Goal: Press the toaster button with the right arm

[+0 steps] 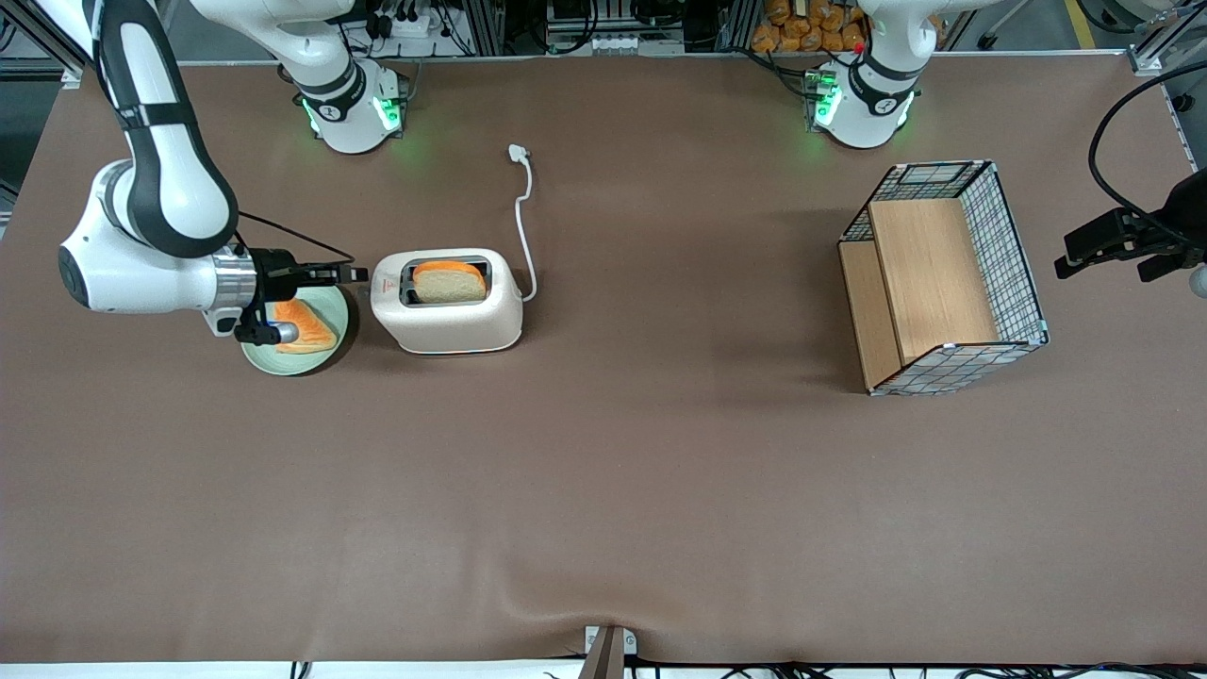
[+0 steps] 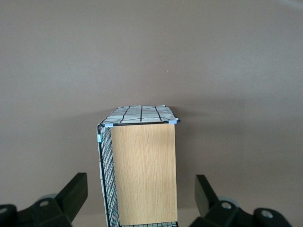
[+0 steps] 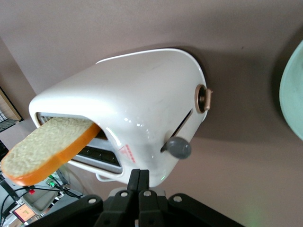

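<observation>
Quick count — one toaster (image 1: pixel 446 304) right by the gripper (image 1: pixel 356 274); two bread slices (image 1: pixel 450 282), one under the gripper; one green plate (image 1: pixel 283 362); one wire basket (image 1: pixel 946 273) — way off sideways.

Glossy plastic toaster (image 3: pixel 137 109), matt grey knob (image 3: pixel 179 148)

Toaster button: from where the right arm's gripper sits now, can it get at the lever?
Probably yes. The gripper, fingers shut, hovers above the green plate at the toaster's narrow end, and the toaster button sits just ahead of the fingertips with nothing between them. The bread slice stands in the slot, clear of the lever.
</observation>
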You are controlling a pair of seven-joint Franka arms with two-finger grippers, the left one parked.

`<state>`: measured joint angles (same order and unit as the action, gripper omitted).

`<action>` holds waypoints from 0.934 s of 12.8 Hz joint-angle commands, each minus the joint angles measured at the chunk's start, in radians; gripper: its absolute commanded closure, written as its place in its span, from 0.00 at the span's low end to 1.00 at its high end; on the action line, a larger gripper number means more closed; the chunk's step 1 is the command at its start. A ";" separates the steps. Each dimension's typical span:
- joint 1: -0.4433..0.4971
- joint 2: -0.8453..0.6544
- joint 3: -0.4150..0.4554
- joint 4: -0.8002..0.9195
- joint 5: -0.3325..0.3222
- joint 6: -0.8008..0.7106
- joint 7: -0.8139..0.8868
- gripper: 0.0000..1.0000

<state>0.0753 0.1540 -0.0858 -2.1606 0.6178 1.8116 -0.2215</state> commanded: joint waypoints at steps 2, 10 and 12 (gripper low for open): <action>-0.043 0.055 0.000 -0.002 0.043 0.020 -0.116 1.00; -0.054 0.151 0.000 -0.002 0.091 0.049 -0.168 1.00; -0.052 0.177 0.000 -0.002 0.100 0.078 -0.188 1.00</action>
<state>0.0291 0.2927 -0.0922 -2.1593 0.6810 1.8564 -0.3584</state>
